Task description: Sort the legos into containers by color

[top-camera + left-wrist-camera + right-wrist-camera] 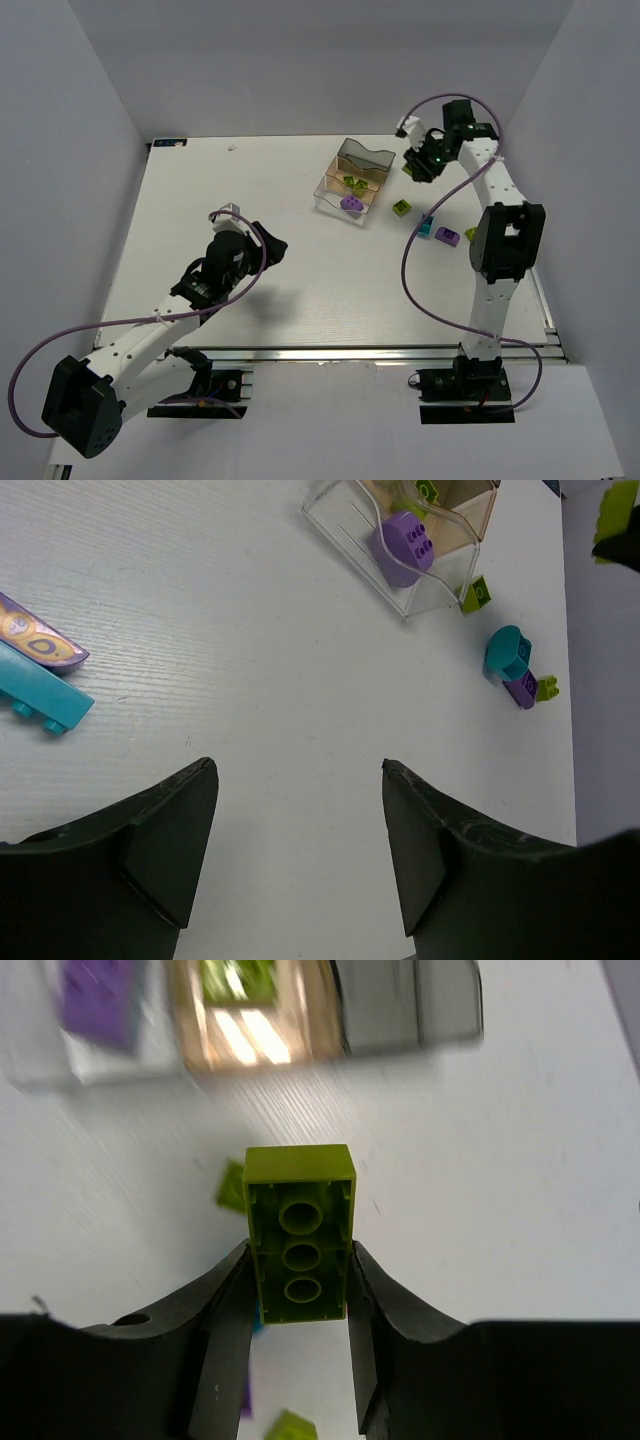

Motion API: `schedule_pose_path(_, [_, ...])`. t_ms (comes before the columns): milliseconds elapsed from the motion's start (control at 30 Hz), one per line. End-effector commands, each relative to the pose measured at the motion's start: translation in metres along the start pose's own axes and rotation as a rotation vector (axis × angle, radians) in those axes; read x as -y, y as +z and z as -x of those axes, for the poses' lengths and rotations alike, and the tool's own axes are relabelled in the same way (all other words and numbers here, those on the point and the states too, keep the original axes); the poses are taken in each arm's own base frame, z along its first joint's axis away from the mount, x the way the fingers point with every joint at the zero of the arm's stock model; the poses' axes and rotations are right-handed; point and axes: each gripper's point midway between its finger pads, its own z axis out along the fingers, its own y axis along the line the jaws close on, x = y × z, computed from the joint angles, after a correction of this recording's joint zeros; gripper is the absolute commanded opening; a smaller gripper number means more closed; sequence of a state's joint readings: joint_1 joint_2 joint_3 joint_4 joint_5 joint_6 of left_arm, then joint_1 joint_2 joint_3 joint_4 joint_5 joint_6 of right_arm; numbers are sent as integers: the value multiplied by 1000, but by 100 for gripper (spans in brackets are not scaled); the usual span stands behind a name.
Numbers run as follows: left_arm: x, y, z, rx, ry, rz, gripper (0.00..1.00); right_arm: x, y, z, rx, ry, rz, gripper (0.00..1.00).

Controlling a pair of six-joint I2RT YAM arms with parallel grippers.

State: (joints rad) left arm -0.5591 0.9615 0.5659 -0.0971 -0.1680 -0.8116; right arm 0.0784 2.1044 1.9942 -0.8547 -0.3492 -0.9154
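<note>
Pinching a lime brick [299, 1195] by its sides beside the tray [362, 160], my right end effector [298, 1265] could drop it short if it lets go early; my left end effector [298, 770] gapes empty.

No word, number, brand or sign can be read in any view. The nearest thing to a marking is a printed gold-and-orange pattern on a flat purple piece [35, 635] at nine o'clock in the left wrist view, and it shows no legible letters.
</note>
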Motion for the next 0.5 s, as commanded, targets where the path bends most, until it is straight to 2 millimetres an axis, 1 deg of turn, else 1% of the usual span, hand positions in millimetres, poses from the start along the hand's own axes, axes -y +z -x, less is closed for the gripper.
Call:
schedule_pose_path(0, [13,-4,13,27,0,-35,76,-26,-7,78,217,44,53,0])
schedule_pose_path(67, [13,-6,12,25,2,-35,76,-28,-1,94,253,63,53,0])
schedule_pose_path(100, [13,-8,13,28,-1,-38,76,-31,4,107,283,71,55,0])
schedule_pose_path(133, [13,-9,13,29,-4,-40,76,-30,5,115,301,72,49,0])
schedule_pose_path(167, [11,-10,13,28,-5,-34,76,-31,15,117,303,82,60,0])
schedule_pose_path(200, [11,-12,13,31,-6,-37,76,-34,21,124,311,92,70,0])
schedule_pose_path(233, [12,-13,14,34,-8,-39,76,-31,21,132,327,80,62,0])
schedule_pose_path(267, [10,-14,12,28,-7,-32,76,-34,34,129,311,84,71,0])
schedule_pose_path(300, [11,-17,14,35,-10,-35,76,-36,39,132,312,76,73,0])
schedule_pose_path(333, [10,-18,14,35,-13,-33,76,-35,47,133,316,68,68,0])
schedule_pose_path(400, [8,-20,14,35,-16,-31,76,-33,54,136,317,56,50,0])
schedule_pose_path(433, [9,-21,13,35,-21,-40,76,-31,62,134,316,57,44,0])
schedule_pose_path(467, [13,-23,11,28,-23,-70,76,-29,70,132,308,51,38,0])
